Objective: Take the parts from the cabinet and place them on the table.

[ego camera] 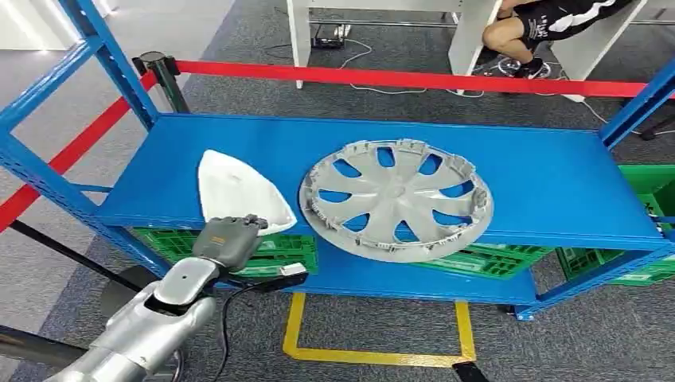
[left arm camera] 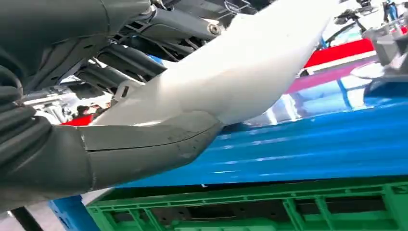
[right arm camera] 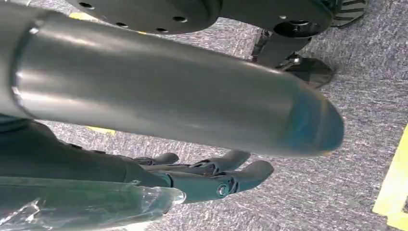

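Observation:
A white triangular shell part [ego camera: 235,191] lies on the blue cabinet shelf [ego camera: 541,175], with its near end at the front edge. My left hand [ego camera: 229,239] reaches that near end. In the left wrist view the thumb [left arm camera: 144,144] lies under the white part [left arm camera: 240,67] and the dark fingers [left arm camera: 125,53] lie over it, so the hand grips it. A grey wheel cover [ego camera: 396,199] rests flat on the shelf just right of the white part and overhangs the front edge. My right hand [right arm camera: 211,173] hangs above the carpet with its fingers loosely apart, holding nothing.
Green crates [ego camera: 477,259] sit on the lower level under the shelf. Blue uprights frame the cabinet's corners. A red barrier tape [ego camera: 398,78] runs behind it. Yellow floor marking [ego camera: 374,354] lies in front. A person [ego camera: 549,24] sits at white tables at the back.

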Motion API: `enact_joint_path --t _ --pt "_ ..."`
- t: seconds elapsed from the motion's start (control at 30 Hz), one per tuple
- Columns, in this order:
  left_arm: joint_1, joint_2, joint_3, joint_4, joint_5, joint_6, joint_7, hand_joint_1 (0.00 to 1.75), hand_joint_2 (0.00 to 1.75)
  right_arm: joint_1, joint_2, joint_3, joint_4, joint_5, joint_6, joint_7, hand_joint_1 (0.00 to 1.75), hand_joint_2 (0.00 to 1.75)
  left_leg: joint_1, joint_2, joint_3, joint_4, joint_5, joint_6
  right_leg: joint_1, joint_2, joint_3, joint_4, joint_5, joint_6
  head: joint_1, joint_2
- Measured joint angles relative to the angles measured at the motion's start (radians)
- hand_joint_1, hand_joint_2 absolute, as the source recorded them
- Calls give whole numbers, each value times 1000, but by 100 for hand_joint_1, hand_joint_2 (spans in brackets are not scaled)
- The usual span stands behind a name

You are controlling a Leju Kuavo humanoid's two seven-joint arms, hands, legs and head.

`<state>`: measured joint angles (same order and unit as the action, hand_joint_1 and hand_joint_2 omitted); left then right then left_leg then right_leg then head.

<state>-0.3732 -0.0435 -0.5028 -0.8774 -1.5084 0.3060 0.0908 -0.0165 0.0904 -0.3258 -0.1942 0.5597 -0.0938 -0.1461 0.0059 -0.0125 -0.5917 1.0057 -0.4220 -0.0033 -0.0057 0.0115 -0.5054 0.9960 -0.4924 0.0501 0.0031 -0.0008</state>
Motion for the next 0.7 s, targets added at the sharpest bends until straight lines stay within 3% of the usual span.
enact_joint_path --t 0.23,0.53,0.7 --pt "-13 12 -30 -85 -57 48 76 175 175 1 1 -15 0 -1 -12 -5 0 0 0 0 0 0 0 0 0 0 0 0 0 0 0 0" --pt "-66 72 -160 -369 -61 56 174 175 175 1 5 -42 0 3 -21 -16 0 0 0 0 -1 0 0 0 0 0 -1 1 0 0 0 0" --pt "-81 96 -198 -463 -61 56 185 175 175 1 7 -52 0 6 -28 -18 0 0 0 0 0 0 0 0 0 0 -1 1 0 0 0 0"
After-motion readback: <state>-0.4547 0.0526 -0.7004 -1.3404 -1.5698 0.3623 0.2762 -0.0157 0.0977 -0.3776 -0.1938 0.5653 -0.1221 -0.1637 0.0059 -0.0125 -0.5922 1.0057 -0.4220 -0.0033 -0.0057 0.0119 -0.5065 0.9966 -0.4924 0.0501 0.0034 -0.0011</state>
